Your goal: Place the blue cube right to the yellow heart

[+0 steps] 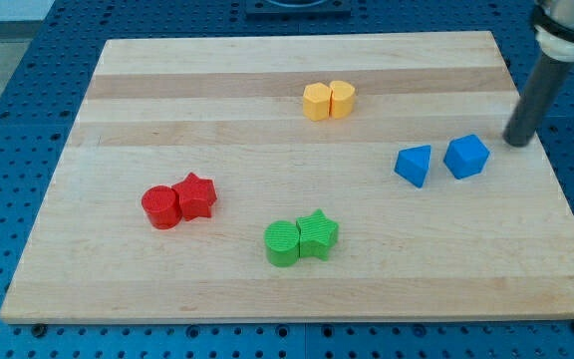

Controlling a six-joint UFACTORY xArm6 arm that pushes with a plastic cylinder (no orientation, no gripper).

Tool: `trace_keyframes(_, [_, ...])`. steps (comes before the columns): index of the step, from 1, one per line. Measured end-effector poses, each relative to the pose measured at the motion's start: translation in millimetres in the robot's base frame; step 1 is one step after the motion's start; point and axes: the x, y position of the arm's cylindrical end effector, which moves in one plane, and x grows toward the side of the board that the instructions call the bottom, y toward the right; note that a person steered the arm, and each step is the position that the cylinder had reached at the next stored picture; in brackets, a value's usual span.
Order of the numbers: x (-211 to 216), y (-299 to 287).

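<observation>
You've barely started: the blue cube sits just left of and below my tip, apparently not touching, well apart from the yellow heart up-left. No fingers on this rod, so nothing's gripped. Whole push left.

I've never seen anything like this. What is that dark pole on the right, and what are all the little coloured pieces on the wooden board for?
The dark pole is the end of a robot arm; it has no hand and holds nothing. My tip slides along the wooden board and pushes blocks. One camera looks down at the board. On it lie pairs: a yellow heart touching a yellow block, a blue cube slightly apart from another blue block, a red cylinder and red star, a green cylinder and green star. The tip stands just right of the blue cube.
</observation>
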Motion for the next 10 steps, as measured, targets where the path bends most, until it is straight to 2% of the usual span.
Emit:
trace_keyframes(1, [36, -13])
trace_keyframes(3, [-3, -103])
trace_keyframes(4, [13, -130])
trace_keyframes(7, [114, -133])
trace_keyframes(8, [118, -150])
trace_keyframes(10, [92, -174])
